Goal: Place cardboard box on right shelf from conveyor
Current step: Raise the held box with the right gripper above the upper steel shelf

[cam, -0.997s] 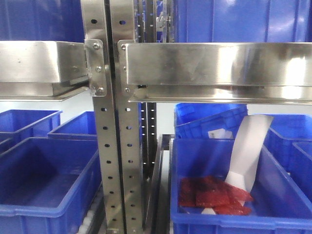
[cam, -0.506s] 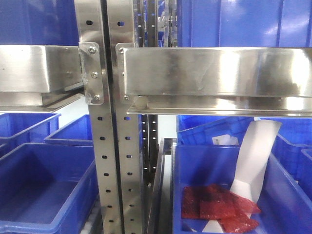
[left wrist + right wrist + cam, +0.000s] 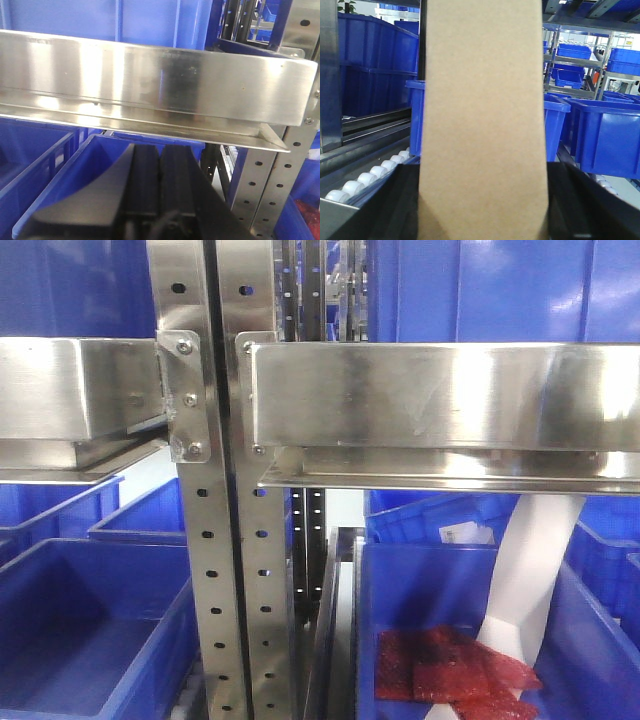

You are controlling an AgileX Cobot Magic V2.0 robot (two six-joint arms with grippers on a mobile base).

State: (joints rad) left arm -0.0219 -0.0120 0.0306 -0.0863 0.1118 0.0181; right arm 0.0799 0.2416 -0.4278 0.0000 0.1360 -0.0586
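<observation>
The tan cardboard box (image 3: 482, 100) fills the middle of the right wrist view, standing on end between the black fingers (image 3: 395, 205) of my right gripper (image 3: 482, 210), which is shut on it. The right shelf (image 3: 440, 395), shiny steel with a tall front lip, is bolted at its left end to the perforated upright (image 3: 255, 540). My left gripper (image 3: 160, 172) is shut with nothing in it, just under the lip of the other steel shelf (image 3: 150, 80). The conveyor is at the lower left of the right wrist view. Neither gripper shows in the front view.
Left steel shelf (image 3: 70, 390) hangs beside the uprights. Below are blue bins (image 3: 90, 640); the right bin (image 3: 400, 590) holds red packets (image 3: 450, 675) and a white strip (image 3: 530, 580). White rollers (image 3: 360, 182) run at left, stacked blue bins (image 3: 600, 135) at right.
In the front view the shelves and bins have slid lower and grown a little larger, and the uprights have shifted slightly left.
</observation>
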